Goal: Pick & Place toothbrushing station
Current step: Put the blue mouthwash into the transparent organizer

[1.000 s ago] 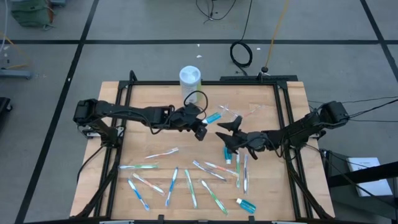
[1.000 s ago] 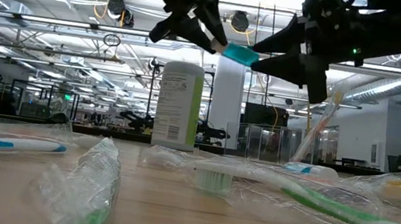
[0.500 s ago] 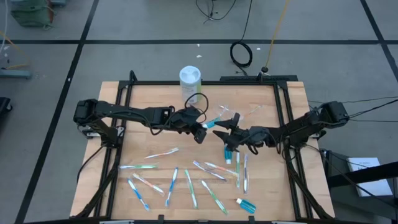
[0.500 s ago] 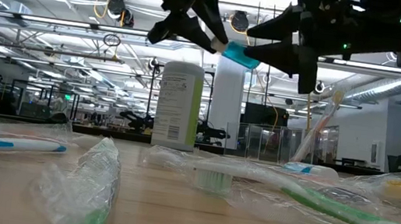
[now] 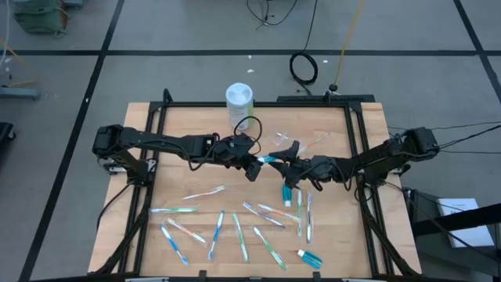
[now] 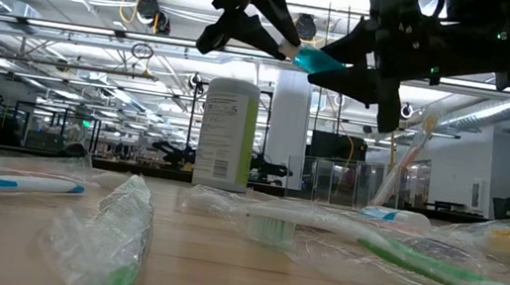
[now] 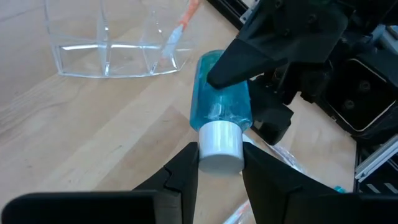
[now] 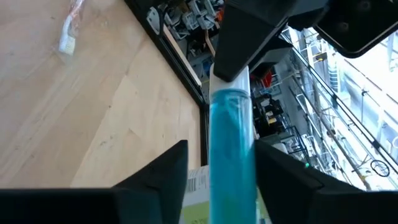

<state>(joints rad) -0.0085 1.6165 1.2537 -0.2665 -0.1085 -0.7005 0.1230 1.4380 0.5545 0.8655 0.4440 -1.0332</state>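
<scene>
1. The left gripper [image 7: 219, 167] hung above the middle of the bench [image 5: 180, 125], its jaws partly closed on the white cap of a teal toothpaste tube [image 7: 221, 109] held in the air.
2. The right gripper [image 8: 214, 165] faced it from the right, its jaws standing to either side of the tube's far end; whether they touched it could not be told.
3. A clear plastic cup [image 7: 115, 37] with inner dividers stood on the bench just beyond the tube, with one orange-handled toothbrush [image 7: 180, 28] leaning in it.
4. A white-lidded canister [image 5: 239, 97] with a green label stood near the bench's far edge; its print was too small to read.
5. Wrapped toothbrushes [image 5: 235, 231] in blue, green and white lay scattered over the near half of the bench, well below the grippers.
6. A second toothpaste tube [image 5: 310, 258] lay at the near right, and a third [image 5: 288, 193] lay just under the right arm.
</scene>
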